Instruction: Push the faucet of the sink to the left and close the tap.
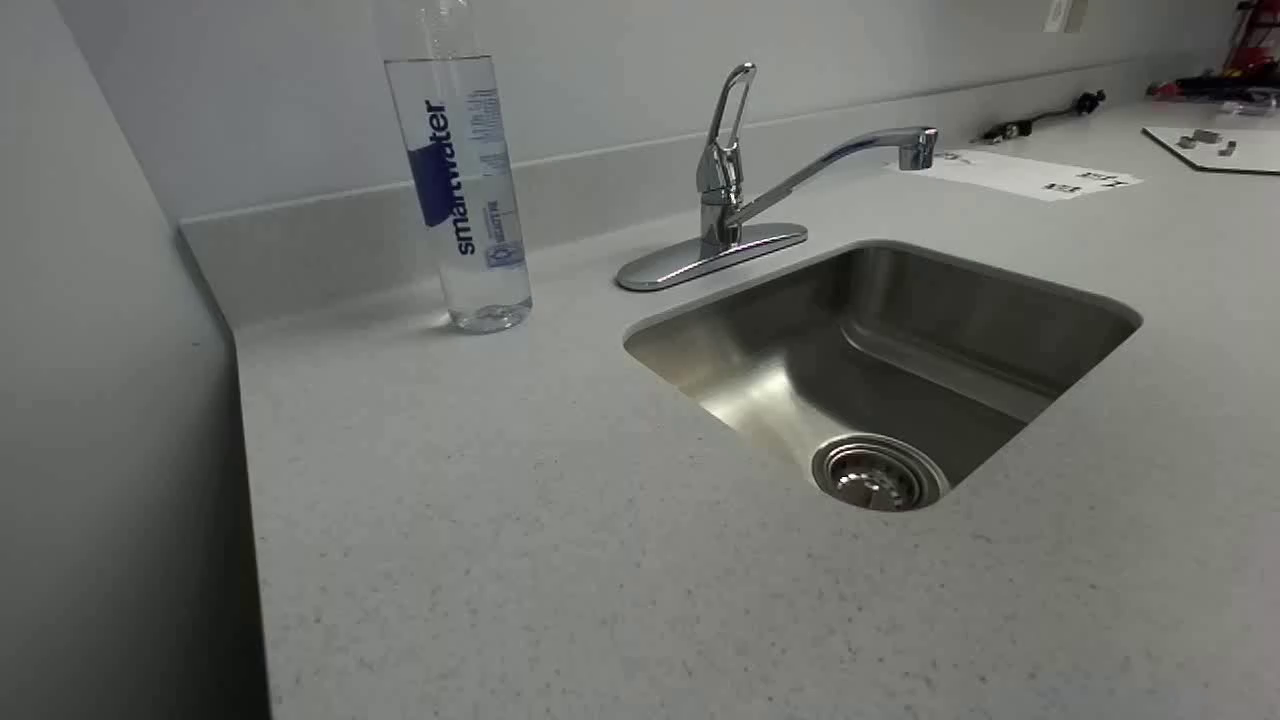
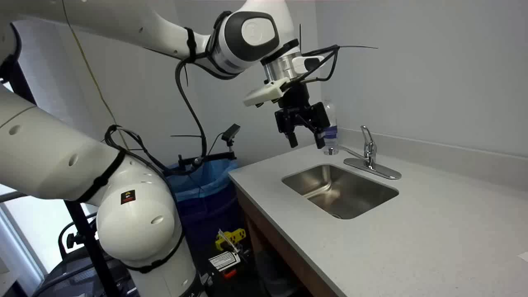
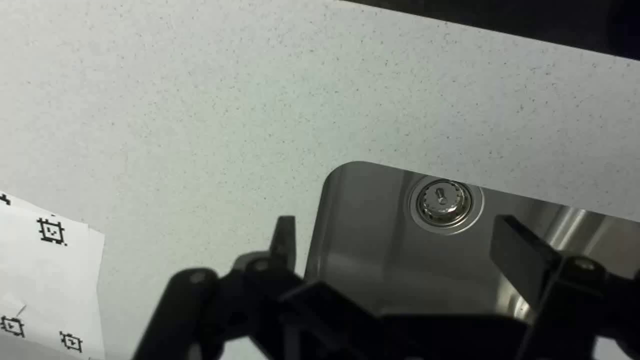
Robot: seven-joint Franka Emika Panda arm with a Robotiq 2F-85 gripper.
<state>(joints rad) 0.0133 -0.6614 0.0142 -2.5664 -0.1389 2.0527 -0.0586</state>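
Just behind the sink (image 1: 900,385), the faucet (image 1: 843,154) sits on the surface (image 1: 480,500) with its tap (image 1: 720,168) sticking up on top. The jaws are spread apart, nothing between them, hanging above the surface, clear of the faucet. I'd call this the approach, no push yet. Next: get down alongside it, shove it left, then shut the tap.

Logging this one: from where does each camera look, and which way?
Exterior view: apparently beside the arm, facing across the sink; arm and fingers show.
Exterior view: raised by the countertop, facing the faucet and wall; no arm shows.
Wrist view: behind the fingers, which show, facing down at the countertop and drain.
Both exterior views share the faucet, sink and smartwater bottle.
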